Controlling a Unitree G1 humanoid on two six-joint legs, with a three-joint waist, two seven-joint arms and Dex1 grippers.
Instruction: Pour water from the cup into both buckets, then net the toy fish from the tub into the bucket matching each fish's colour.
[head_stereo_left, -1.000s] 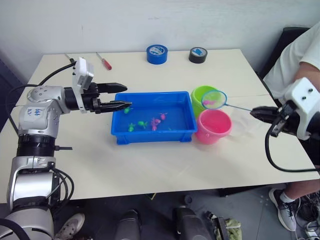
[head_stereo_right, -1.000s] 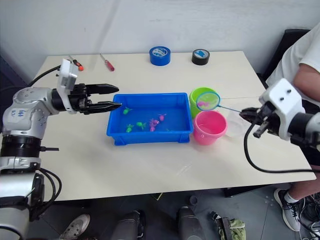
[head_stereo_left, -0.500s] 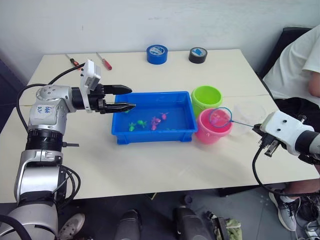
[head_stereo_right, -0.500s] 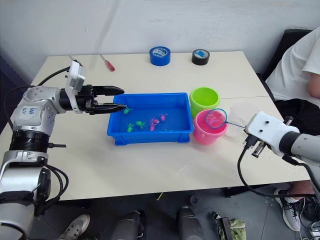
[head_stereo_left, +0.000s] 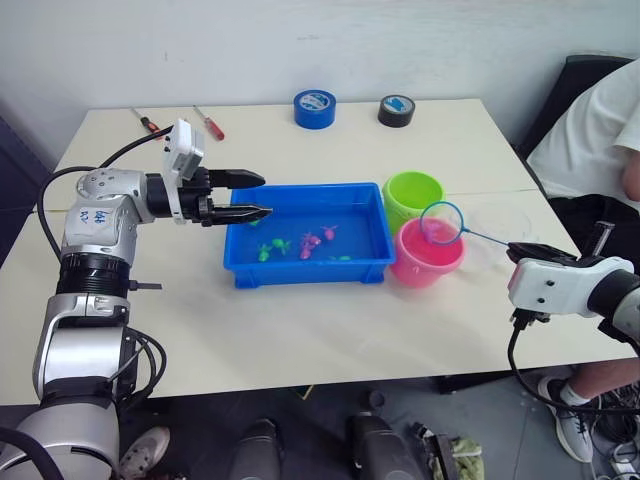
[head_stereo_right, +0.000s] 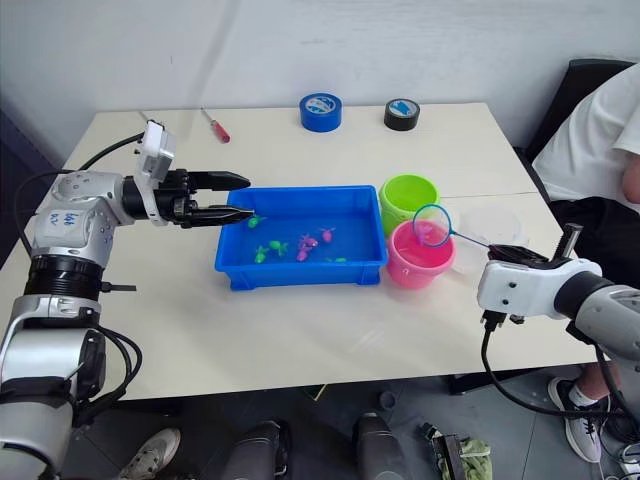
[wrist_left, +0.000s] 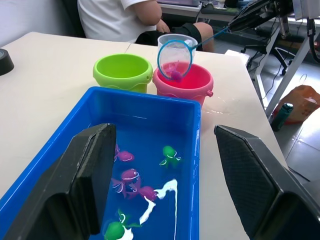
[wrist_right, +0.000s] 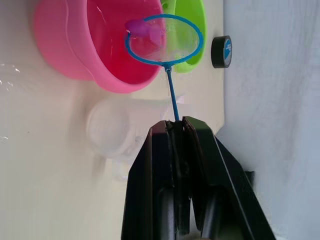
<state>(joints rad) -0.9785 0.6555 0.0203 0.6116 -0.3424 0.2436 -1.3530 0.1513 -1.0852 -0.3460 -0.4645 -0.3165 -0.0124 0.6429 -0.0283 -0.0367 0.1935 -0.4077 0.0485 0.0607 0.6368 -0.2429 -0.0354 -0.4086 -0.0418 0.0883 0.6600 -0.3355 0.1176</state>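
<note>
The blue tub (head_stereo_left: 305, 275) sits mid-table and holds several pink fish (head_stereo_left: 311, 241) and green fish (head_stereo_left: 263, 253) in water. To its right stand the green bucket (head_stereo_left: 412, 190) and, nearer me, the pink bucket (head_stereo_left: 428, 262). My right gripper (wrist_right: 176, 123) is shut on the net's thin handle. The net (wrist_right: 164, 40) hangs tilted over the pink bucket with a pink fish (wrist_right: 140, 27) in its mesh. The clear cup (head_stereo_left: 497, 224) stands just right of the buckets. My left gripper (head_stereo_left: 262, 196) is open and hovers at the tub's left end, holding nothing.
A blue tape roll (head_stereo_left: 314, 107) and a black tape roll (head_stereo_left: 396, 109) lie at the table's far edge. Two red-handled screwdrivers (head_stereo_left: 208, 122) rest at the far left. A person in a white shirt (head_stereo_left: 590, 130) sits at the right side of the table.
The net has moved from above the green bucket to above the pink bucket, and my right arm has dropped and turned. The left gripper shifted slightly over the tub's left end.
</note>
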